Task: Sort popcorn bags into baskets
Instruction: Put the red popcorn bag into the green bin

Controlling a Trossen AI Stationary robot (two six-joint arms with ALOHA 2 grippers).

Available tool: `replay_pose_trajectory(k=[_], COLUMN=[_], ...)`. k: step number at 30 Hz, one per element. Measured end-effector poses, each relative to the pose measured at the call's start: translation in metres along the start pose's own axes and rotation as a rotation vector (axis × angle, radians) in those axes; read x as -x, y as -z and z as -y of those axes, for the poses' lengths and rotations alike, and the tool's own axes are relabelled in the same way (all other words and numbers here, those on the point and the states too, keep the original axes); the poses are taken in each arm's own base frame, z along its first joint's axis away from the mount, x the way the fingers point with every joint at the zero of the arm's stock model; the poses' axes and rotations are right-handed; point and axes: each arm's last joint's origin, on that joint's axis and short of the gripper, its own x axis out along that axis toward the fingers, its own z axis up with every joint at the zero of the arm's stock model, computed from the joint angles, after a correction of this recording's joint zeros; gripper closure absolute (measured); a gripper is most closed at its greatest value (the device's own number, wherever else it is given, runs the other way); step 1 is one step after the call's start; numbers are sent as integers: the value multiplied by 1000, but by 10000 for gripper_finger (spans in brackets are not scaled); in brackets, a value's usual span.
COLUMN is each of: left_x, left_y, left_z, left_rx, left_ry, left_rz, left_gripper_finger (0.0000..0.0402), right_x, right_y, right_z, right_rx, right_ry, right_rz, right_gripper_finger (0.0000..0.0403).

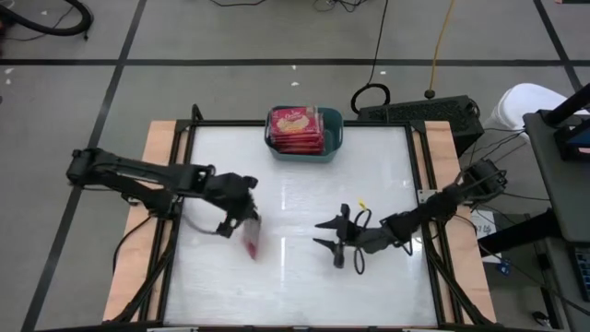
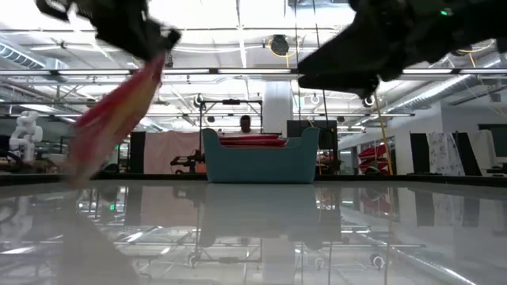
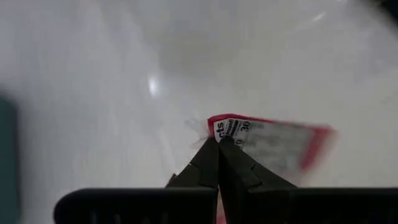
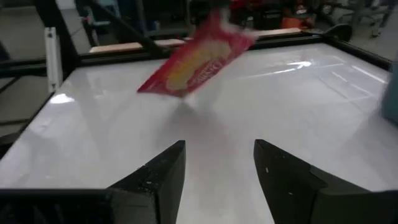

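A red popcorn bag [image 1: 251, 238] hangs over the table's left half with my left gripper [image 1: 241, 218] shut on it. The left wrist view shows the bag's grey-white printed panel [image 3: 267, 142]; the right wrist view shows its yellow picture side [image 4: 196, 59]. The teal basket [image 1: 334, 129] stands at the middle of the far edge with red bags [image 1: 295, 129] stacked in it. It also shows in the low view [image 2: 261, 162]. My right gripper [image 1: 330, 236] is open right of centre, fingers apart [image 4: 219, 152] and pointing toward the hanging bag, touching nothing. My left gripper pinches the bag between its two fingers at one end, by a corner [image 3: 217, 126]. The fingers slant down from the table's left side. The bag [image 2: 119, 111] hangs tilted below the fingers, clear of the table.
The white tabletop [image 1: 295, 286] is framed by black rails with wooden strips [image 1: 159, 157] on both sides. A yellow-tipped cable [image 1: 361, 205] shows at the right gripper. Beyond the far edge lie cables and a black box [image 1: 419, 111].
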Motion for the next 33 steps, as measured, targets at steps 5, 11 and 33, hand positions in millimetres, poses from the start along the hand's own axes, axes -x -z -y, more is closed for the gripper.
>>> replay_pose_trajectory(k=[5, 11, 33], left_x=[17, 16, -6], left_y=[-21, -30, -41], left_z=[19, 31, 29], left_rx=[-268, -495, -676], left_ry=[64, 112, 84], left_rz=[240, 349, 413], left_gripper_finger=[400, 400, 401], right_x=[-15, -29, -103], right_y=[-19, -45, -69], right_z=[6, 13, 20], right_rx=[28, 102, -18], right_ry=[-60, -149, -424], right_rz=[6, 50, -46], right_gripper_finger=[181, 128, 99])
